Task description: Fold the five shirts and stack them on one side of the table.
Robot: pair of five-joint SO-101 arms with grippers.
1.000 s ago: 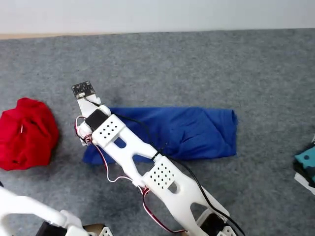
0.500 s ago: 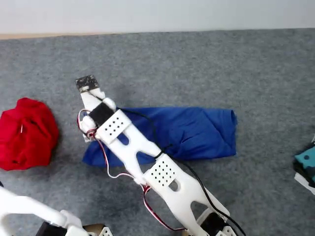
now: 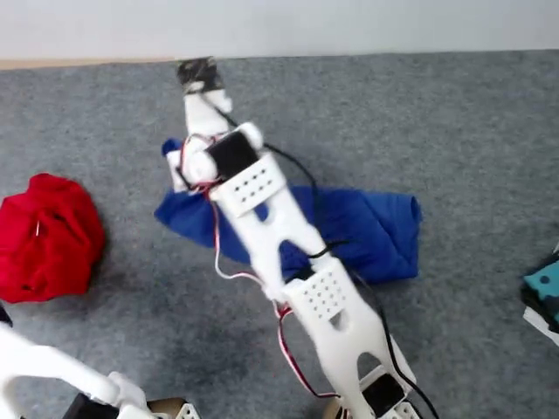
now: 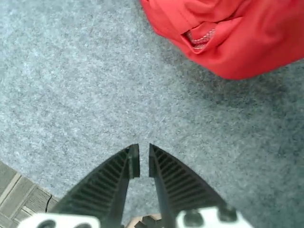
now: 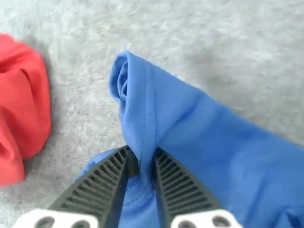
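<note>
A blue shirt lies folded lengthwise across the middle of the grey table. My right gripper is shut on the blue shirt at its left end and holds that end lifted off the table, toward the far side. In the high view the right arm stretches over the shirt, its gripper at the raised cloth. A crumpled red shirt sits at the table's left edge. My left gripper is shut on nothing, low over bare carpet near the red shirt.
A teal garment pokes in at the table's right edge. The table's wooden front edge lies close under the left gripper. The left arm rests at the front left corner. A white wall bounds the far side.
The right arm has swung toward the far side with the blue shirt's left end in its gripper, lifting and dragging that end off the table. The red shirt has not moved.
</note>
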